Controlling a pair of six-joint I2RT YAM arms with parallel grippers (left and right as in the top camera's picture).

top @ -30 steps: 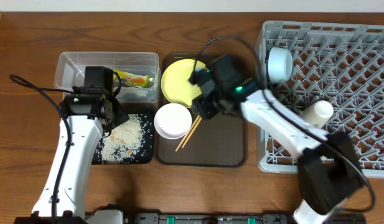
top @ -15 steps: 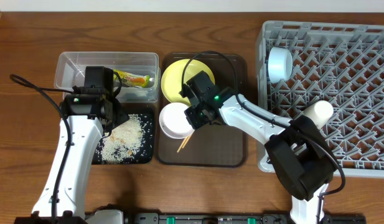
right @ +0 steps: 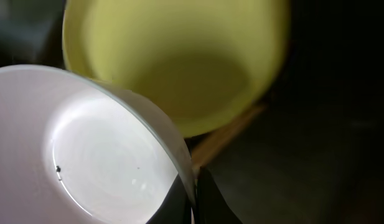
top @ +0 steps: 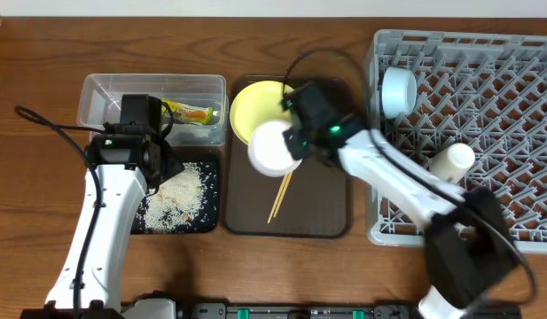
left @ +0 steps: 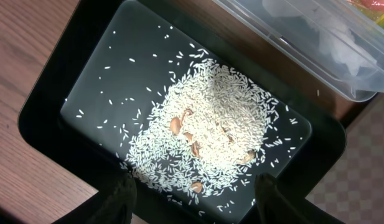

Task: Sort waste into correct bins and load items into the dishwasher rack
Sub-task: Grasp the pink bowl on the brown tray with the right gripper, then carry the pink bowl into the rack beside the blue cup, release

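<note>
The right hand [top: 295,142] pinches the white bowl [top: 271,149] by its rim, centre frame, over the yellow plate [top: 246,111]. On the way right to the dishwasher rack [top: 486,133], so slim a grip could let it tilt or slip. The left hand [left: 195,199] hangs apart and empty over the black tray [left: 95,68].

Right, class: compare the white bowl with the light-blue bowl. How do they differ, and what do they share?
The white bowl is white, the light-blue bowl pale blue. The white bowl hangs over the brown serving tray; the light-blue bowl sits in the dishwasher rack. The right hand grips the white bowl's rim; nothing holds the light-blue bowl. Both are round bowls.
</note>
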